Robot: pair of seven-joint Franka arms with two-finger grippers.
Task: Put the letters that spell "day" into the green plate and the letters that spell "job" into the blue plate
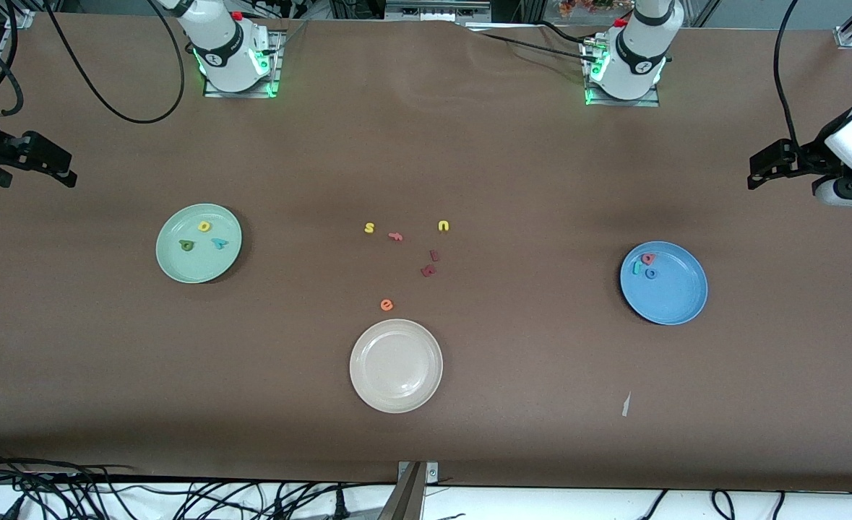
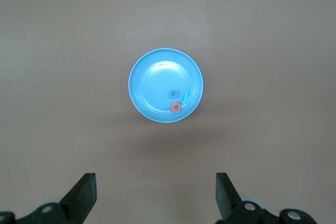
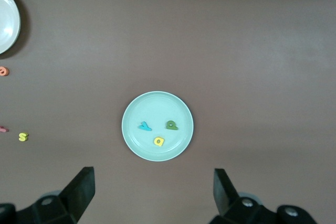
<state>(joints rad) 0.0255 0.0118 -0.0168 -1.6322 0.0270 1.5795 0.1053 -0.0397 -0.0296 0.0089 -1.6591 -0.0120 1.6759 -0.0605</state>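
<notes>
A brown-covered desk (image 1: pixel 426 144) is seen with three plates and scattered foam letters, both arms drawn back high.

In the round pale mint-green plate (image 1: pixel 173 267), toward the right arm's end, the dark green "d" (image 1: pixel 187 245), the yellow "a" (image 1: pixel 204 227) and the teal "y" (image 1: pixel 219 243) are found, apart from one another. In the round medium-blue plate (image 1: pixel 675 296), toward the left arm's end, the teal "j" (image 1: pixel 637 268), the blue ring "o" (image 1: pixel 651 274) and the salmon-red "b" (image 1: pixel 647 258) are clustered close together. Between the plates, a yellow "s" (image 1: pixel 369 228), a salmon "f" (image 1: pixel 395 235), a yellow "u" (image 1: pixel 444 226), two dark red pieces (image 1: pixel 428 271) and an orange "e" (image 1: pixel 386 305) are left on the desk, the "e" lying just beside an empty cream-white plate (image 1: pixel 396 365). The left end effector (image 2: pixel 155 198) is held released above the blue plate; the right end effector (image 3: pixel 153 198) is held released above the green plate.
</notes>
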